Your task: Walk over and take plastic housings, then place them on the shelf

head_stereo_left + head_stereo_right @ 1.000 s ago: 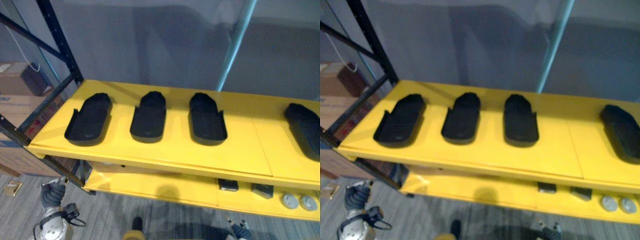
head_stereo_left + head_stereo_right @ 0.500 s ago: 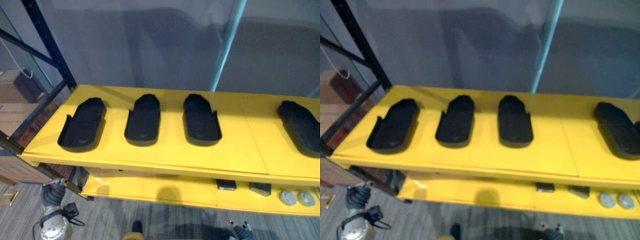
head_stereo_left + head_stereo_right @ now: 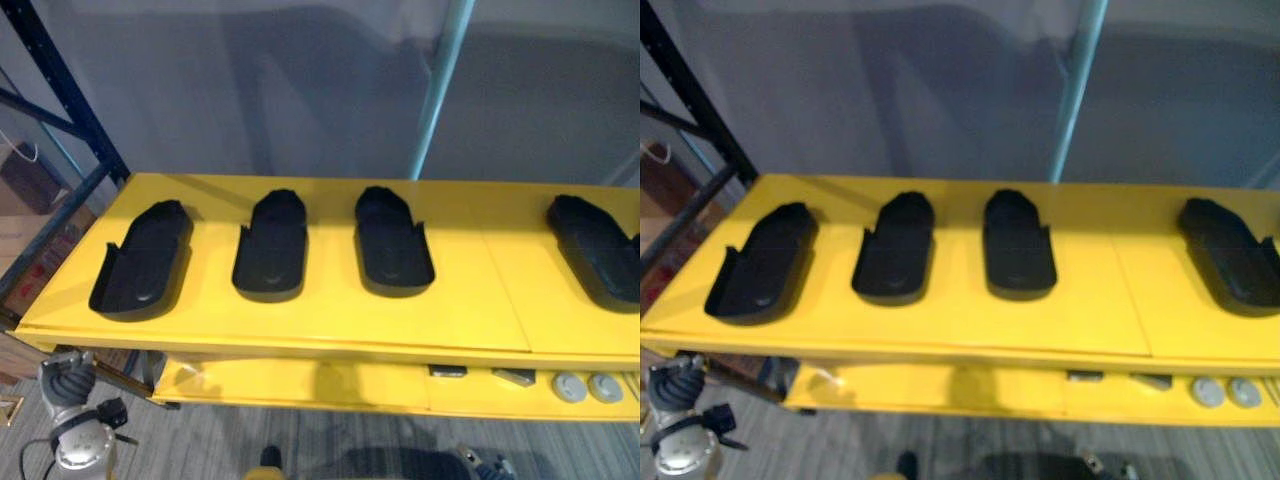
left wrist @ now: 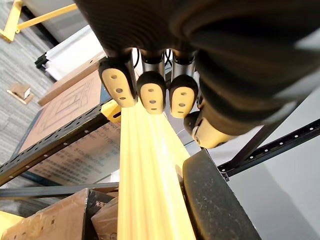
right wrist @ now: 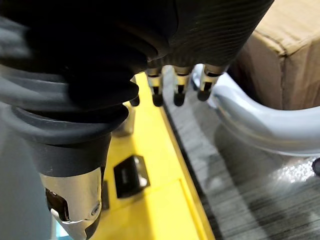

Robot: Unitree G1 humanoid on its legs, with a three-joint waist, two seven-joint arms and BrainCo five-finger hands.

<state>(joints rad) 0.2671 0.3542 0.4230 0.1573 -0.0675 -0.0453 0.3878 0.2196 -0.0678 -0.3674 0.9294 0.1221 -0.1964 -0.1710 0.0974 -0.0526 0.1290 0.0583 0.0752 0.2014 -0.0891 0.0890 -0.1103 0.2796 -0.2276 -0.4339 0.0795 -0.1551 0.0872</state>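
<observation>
Several black plastic housings lie in a row on the yellow top shelf (image 3: pixel 470 300): one at the left end (image 3: pixel 140 260), a second (image 3: pixel 270 248), a third (image 3: pixel 393 243), and one apart at the right edge (image 3: pixel 592 248). All lie flat, lengthwise front to back. My left hand (image 4: pixel 150 92) hangs low below the shelf's front left corner (image 3: pixel 68 385), fingers relaxed and holding nothing. Also empty, my right hand (image 5: pixel 175 85) hangs low under the shelf's right part (image 3: pixel 482 466) with straight fingers, beside the lower yellow shelf's edge.
The lower yellow shelf (image 3: pixel 330 385) carries two small dark blocks (image 3: pixel 447 370) and two silver discs (image 3: pixel 570 387). A dark blue rack upright (image 3: pixel 60 90) stands at the left, a teal pole (image 3: pixel 440 80) behind. Cardboard boxes (image 4: pixel 65 115) sit left of the rack. Grey carpet lies below.
The whole picture has shifted: the shelf now sits further left and is seen more from the front, so the camera moved. The housings have not moved on the shelf. Both hands still hang low.
</observation>
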